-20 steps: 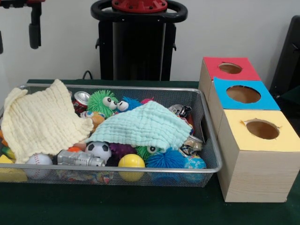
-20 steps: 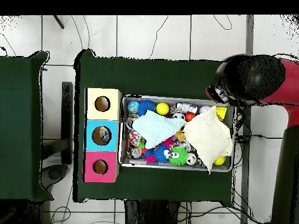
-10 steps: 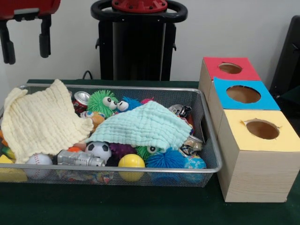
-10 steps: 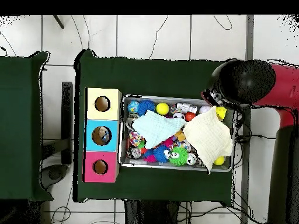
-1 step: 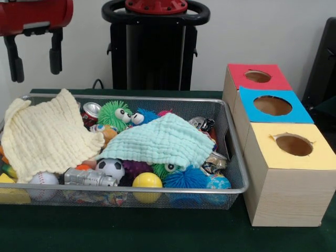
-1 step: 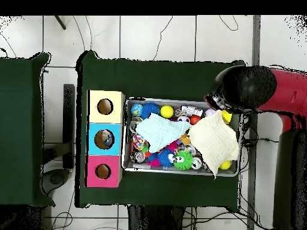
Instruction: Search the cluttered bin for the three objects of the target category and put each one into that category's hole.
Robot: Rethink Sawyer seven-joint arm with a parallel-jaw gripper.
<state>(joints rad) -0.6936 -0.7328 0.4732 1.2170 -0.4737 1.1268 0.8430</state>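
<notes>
Claw: the claw (image 5: 34,56) hangs above the left end of the bin (image 5: 239,173), its two fingers set wide apart and holding nothing.
Yellow cloth: the yellow cloth (image 5: 44,134) lies directly under the claw and hides most of the bin's left end (whatever it covers cannot be told).
Step in hand: this looks like the approach before searching; nothing is lifted and no hole has taken anything that I can see, though the overhead view hints at something dark in the blue box (image 5: 273,107).
Mint cloth: the mint cloth (image 5: 163,142) drapes the bin's middle, over balls and spiky toys.
Task's things: the target category is not stated; candidates such as the yellow ball (image 5: 147,181) sit along the bin's front wall.
Next move: probably descend and pull a cloth aside, pinching fabric only.
Boxes: the red box (image 5: 257,77), blue box and yellow box (image 5: 294,144) stand touching the bin's right end on the bench (image 5: 131,231).
Change: half a second ago the claw was higher and further left; everything in the bin is unmoved.
</notes>
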